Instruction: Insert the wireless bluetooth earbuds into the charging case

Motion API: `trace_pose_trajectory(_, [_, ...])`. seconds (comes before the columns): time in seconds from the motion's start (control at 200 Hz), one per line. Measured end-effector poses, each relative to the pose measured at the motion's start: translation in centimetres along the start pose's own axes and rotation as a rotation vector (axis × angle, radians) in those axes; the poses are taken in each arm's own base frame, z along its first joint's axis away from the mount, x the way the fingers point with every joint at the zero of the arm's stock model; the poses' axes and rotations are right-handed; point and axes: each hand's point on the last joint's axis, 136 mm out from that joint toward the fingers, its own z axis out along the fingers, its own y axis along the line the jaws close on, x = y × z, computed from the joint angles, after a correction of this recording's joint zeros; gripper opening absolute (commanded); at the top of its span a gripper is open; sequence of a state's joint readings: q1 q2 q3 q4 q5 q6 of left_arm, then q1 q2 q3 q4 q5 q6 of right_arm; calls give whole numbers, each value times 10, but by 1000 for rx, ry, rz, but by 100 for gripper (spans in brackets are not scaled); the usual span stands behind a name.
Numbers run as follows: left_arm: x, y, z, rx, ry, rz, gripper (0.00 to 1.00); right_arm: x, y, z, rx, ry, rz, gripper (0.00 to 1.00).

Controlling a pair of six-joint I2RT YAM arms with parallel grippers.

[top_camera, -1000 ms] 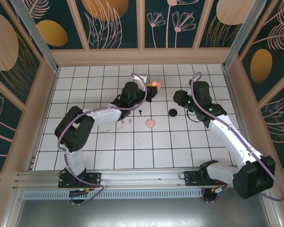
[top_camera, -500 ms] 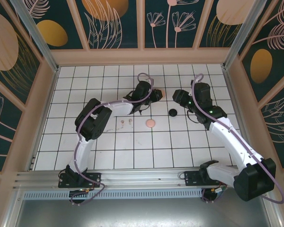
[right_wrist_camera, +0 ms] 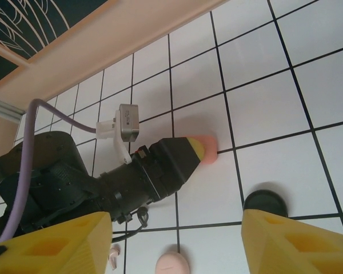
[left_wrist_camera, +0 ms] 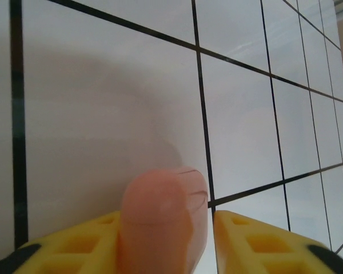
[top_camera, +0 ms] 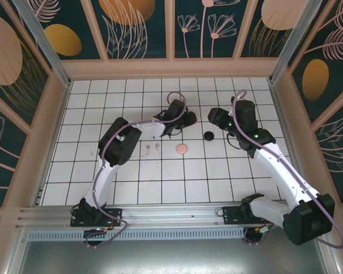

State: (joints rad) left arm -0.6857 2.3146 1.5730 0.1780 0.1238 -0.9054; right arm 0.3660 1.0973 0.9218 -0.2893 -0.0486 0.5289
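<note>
A coral pink charging case (left_wrist_camera: 163, 220) lies closed on the white tile between the yellow fingers of my left gripper (left_wrist_camera: 166, 218). The left finger (left_wrist_camera: 74, 245) is against the case, while a thin strip of tile shows between it and the right finger (left_wrist_camera: 257, 240), so the jaws are open. The right wrist view has the same case (right_wrist_camera: 207, 149) at the left gripper's tip. My right gripper (right_wrist_camera: 176, 242) hangs open and holds nothing. A pale pair of earbuds (top_camera: 153, 148) lies on the tiles. A small black earbud (right_wrist_camera: 138, 216) lies beside the left wrist.
A black round case (top_camera: 208, 136) sits just below the right gripper (top_camera: 213, 117). A pale pink closed case (top_camera: 182, 148) lies nearer the front. The left arm (top_camera: 120, 140) stretches across the middle tiles. Patterned walls with wooden trim (top_camera: 171, 67) enclose the floor.
The left gripper has moved right and down with the coral case, set it on the tile, and parted its jaws. The right gripper's jaws have opened wider.
</note>
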Motion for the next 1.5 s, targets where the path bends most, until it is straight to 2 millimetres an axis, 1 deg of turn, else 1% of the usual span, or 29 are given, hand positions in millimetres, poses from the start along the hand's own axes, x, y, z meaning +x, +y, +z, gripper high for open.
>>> trace_pose_trajectory(0.01, [-1, 0, 0, -2, -2, -3, 53, 0, 0, 0, 0, 1, -5, 69])
trace_pose_trajectory(0.025, [-1, 0, 0, -4, -4, 1, 55, 0, 0, 0, 0, 1, -4, 70])
trace_pose_trajectory(0.17, [-7, 1, -1, -33, -19, 13, 63, 1, 0, -1, 7, 13, -22, 73])
trace_pose_trajectory(0.175, [-7, 1, -1, -34, -19, 13, 63, 1, 0, -1, 8, 13, -22, 73])
trace_pose_trajectory(0.19, [-8, 1, -1, -40, -21, 14, 71, 1, 0, -2, 7, 14, -25, 73])
trace_pose_trajectory(0.21, [-8, 2, -2, -44, -23, 18, 74, 0, 0, -2, 7, 13, -25, 73])
trace_pose_trajectory(0.235, [-9, 3, -2, -53, -26, 29, 74, -1, 1, -3, 7, 12, -27, 73])
trace_pose_trajectory(0.3, [-14, -1, -4, -53, -43, 42, 76, -2, 2, -4, 6, 12, -33, 73])
trace_pose_trajectory(0.41, [-22, -1, -13, -81, -65, 77, 77, 0, 0, -5, 17, 26, -40, 74])
trace_pose_trajectory(0.49, [-32, -5, -23, -95, -87, 104, 77, 4, -3, -6, 28, 43, -46, 74])
trace_pose_trajectory(0.556, [-42, -16, -35, -89, -113, 132, 78, 7, -4, -5, 33, 52, -49, 74])
trace_pose_trajectory(0.621, [-58, -31, -53, -74, -158, 163, 78, 11, -6, -4, 32, 65, -56, 74])
trace_pose_trajectory(0.661, [-69, -43, -68, -59, -191, 183, 78, 17, -8, -2, 30, 80, -64, 74])
trace_pose_trajectory(0.686, [-75, -51, -79, -50, -214, 198, 81, 21, -9, -1, 29, 94, -73, 74])
trace_pose_trajectory(0.751, [-91, -69, -108, -31, -278, 230, 82, 33, -14, 3, 27, 130, -93, 74])
trace_pose_trajectory(0.771, [-96, -74, -119, -26, -299, 244, 86, 37, -15, 5, 27, 144, -99, 74])
trace_pose_trajectory(0.806, [-103, -83, -137, -15, -334, 262, 87, 44, -17, 8, 26, 165, -114, 74])
trace_pose_trajectory(0.816, [-105, -84, -140, -12, -341, 262, 88, 45, -18, 8, 27, 169, -117, 74])
trace_pose_trajectory(0.826, [-107, -86, -145, -10, -352, 265, 92, 47, -19, 10, 28, 177, -119, 74])
trace_pose_trajectory(0.841, [-109, -89, -152, -6, -364, 274, 94, 50, -19, 11, 27, 187, -125, 74])
trace_pose_trajectory(0.881, [-115, -93, -170, 1, -401, 284, 95, 59, -21, 16, 27, 218, -142, 74])
trace_pose_trajectory(0.941, [-121, -94, -190, 5, -441, 296, 99, 71, -20, 24, 27, 263, -165, 74])
trace_pose_trajectory(1.006, [-125, -87, -204, -6, -472, 295, 99, 87, -18, 32, 25, 314, -197, 74])
trace_pose_trajectory(1.056, [-125, -74, -210, -27, -484, 289, 99, 102, -15, 38, 24, 357, -223, 74])
trace_pose_trajectory(1.176, [-116, -35, -218, -106, -492, 268, 99, 143, -7, 55, 33, 477, -290, 74])
trace_pose_trajectory(1.251, [-110, -8, -223, -161, -497, 242, 99, 160, -4, 66, 46, 533, -325, 74])
trace_pose_trajectory(1.306, [-107, 9, -231, -195, -508, 220, 99, 168, -3, 75, 64, 563, -342, 74])
trace_pose_trajectory(1.376, [-105, 25, -243, -220, -532, 192, 99, 174, 1, 87, 87, 589, -362, 74])
trace_pose_trajectory(1.496, [-103, 47, -271, -232, -589, 146, 99, 173, 11, 103, 126, 597, -376, 74])
